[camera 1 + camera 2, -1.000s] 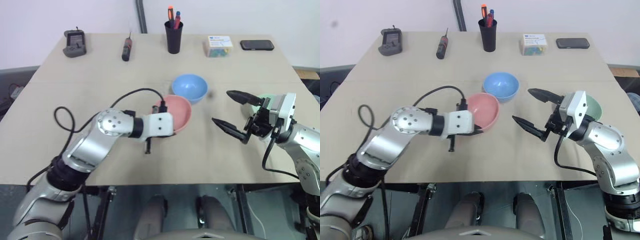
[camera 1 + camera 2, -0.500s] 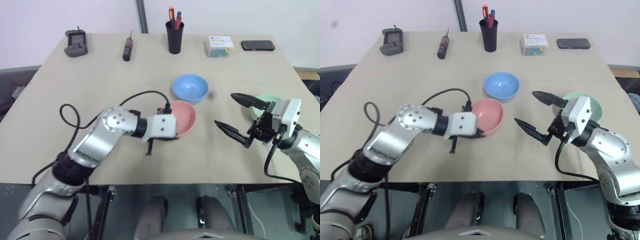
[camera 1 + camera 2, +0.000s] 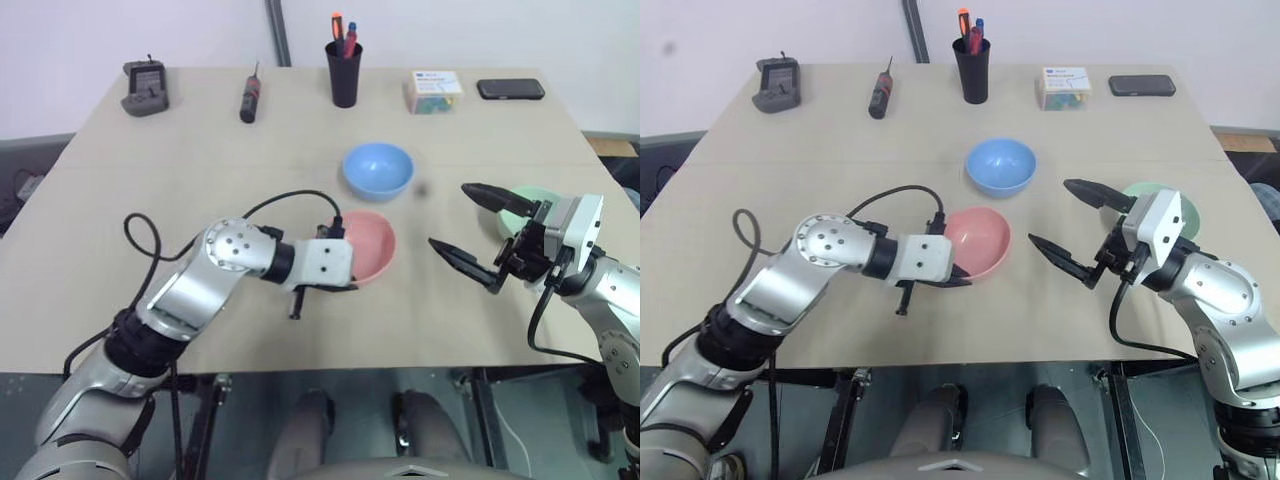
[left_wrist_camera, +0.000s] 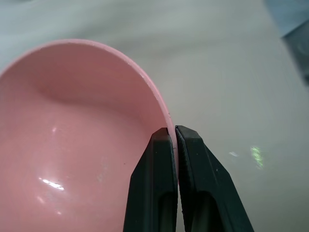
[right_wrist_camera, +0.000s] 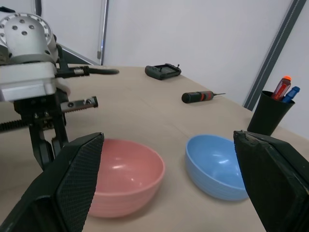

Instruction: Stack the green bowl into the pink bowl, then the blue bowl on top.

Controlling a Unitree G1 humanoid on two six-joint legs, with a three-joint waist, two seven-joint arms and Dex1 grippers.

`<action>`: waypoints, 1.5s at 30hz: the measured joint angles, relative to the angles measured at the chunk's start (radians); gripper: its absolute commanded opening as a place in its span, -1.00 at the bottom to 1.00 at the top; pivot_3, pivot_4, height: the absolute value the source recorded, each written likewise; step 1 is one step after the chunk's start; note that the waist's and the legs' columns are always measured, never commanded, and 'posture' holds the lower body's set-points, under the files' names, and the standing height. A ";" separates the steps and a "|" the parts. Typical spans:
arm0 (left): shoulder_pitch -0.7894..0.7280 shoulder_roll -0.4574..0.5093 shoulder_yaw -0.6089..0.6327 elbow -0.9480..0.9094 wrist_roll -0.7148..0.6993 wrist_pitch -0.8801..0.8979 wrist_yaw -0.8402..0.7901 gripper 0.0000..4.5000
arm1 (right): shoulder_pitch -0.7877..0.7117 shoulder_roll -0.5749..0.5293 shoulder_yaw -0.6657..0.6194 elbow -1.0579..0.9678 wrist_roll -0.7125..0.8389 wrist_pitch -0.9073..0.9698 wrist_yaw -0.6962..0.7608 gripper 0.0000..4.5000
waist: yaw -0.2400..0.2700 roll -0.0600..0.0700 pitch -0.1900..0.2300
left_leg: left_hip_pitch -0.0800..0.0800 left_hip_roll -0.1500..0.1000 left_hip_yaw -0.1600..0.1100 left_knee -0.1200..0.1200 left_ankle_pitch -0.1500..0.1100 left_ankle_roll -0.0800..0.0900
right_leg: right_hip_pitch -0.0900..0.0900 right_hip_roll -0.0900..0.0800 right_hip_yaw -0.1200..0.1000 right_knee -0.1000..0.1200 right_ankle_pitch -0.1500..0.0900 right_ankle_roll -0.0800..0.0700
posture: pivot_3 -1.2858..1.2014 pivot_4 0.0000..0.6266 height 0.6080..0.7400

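Pinching the near rim of the pink bowl (image 4: 72, 125), the left gripper (image 4: 175, 137) has its two black fingers (image 4: 154, 183) pressed together with only the thin bowl wall between them. That bowl sits upright on the table (image 3: 150, 200), near the front middle, with the left arm reaching in from the robot's left side and a black cable (image 3: 285, 200) looping above the wrist.

The right gripper (image 3: 470, 228) hangs above the table to the right of the pink bowl, its fingers spread wide with nothing between them; one fingertip (image 3: 478, 191) points toward the blue bowl (image 3: 378, 170), the other (image 3: 445, 252) lies lower and nearer the table's front edge. Just behind this gripper's body lies the green bowl (image 3: 1160, 200), partly hidden by it, close to the table's right edge.

The blue bowl stands upright behind the pink one, near it but apart, toward the middle of the table.

Along the far edge, from left to right, lie a dark grey device (image 3: 146, 87), a screwdriver (image 3: 248, 98), a black cup with pens (image 3: 344, 72), a small box (image 3: 434, 91) and a black phone (image 3: 511, 89).
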 measured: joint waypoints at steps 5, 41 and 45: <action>0.005 -0.022 0.016 -0.011 -0.036 -0.017 -0.003 0.00 | 0.003 -0.002 0.000 0.000 -0.002 0.000 0.000 1.00 | -0.001 0.000 0.000 | 0.000 0.000 0.000 0.000 0.000 0.000 | 0.000 0.000 0.000 0.000 0.000 0.000 | 0.03 -0.52 1.00; 0.450 -0.125 0.692 0.077 -0.601 -0.028 0.018 1.00 | -0.195 -0.140 0.119 0.495 -0.350 0.231 -0.093 -0.96 | -0.004 0.001 -0.001 | 0.001 0.005 0.005 -0.001 0.000 0.000 | -0.001 0.003 0.003 -0.001 0.001 -0.002 | 0.03 -0.52 1.00; 0.503 -0.094 0.695 0.118 -0.595 -0.070 -0.029 1.00 | -0.168 -0.136 0.131 0.222 -0.201 0.185 0.072 -0.96 | -0.008 0.002 -0.001 | 0.001 0.006 0.004 -0.002 0.000 0.000 | -0.002 0.004 0.003 -0.001 0.001 -0.002 | 0.03 -0.52 1.00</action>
